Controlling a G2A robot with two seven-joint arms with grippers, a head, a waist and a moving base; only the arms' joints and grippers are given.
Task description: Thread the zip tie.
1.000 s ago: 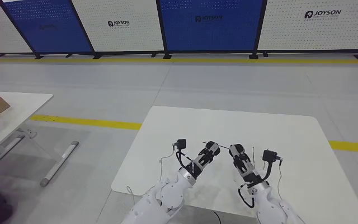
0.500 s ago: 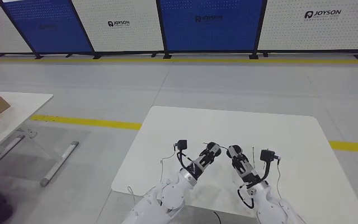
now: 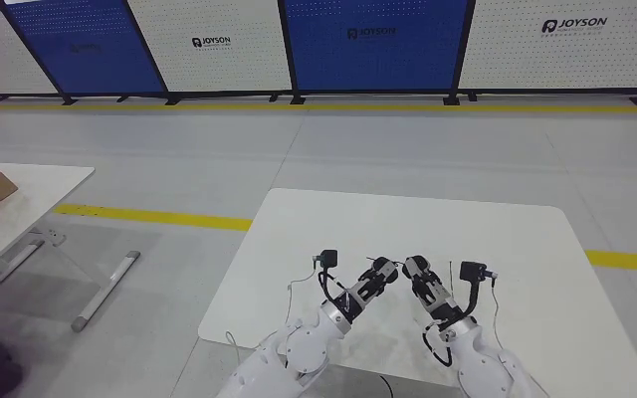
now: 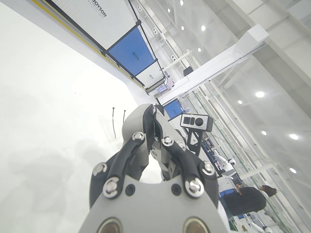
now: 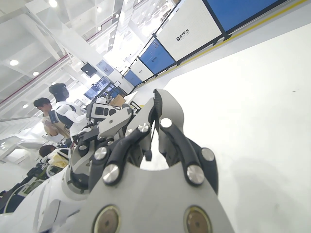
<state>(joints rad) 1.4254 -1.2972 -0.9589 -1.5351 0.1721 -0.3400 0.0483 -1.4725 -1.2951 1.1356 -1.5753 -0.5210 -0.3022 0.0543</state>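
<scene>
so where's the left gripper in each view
top view: left gripper over the table's near part, beside the right gripper.
left wrist view: left gripper up close, table behind.
right wrist view: left gripper farther off, past the right gripper.
shared landmark: the white table.

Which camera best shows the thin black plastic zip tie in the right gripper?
Right wrist view: the black zip tie runs between the right gripper's shut fingers, head showing. Top view: too small to tell. Left wrist view: hidden behind the left gripper.
</scene>
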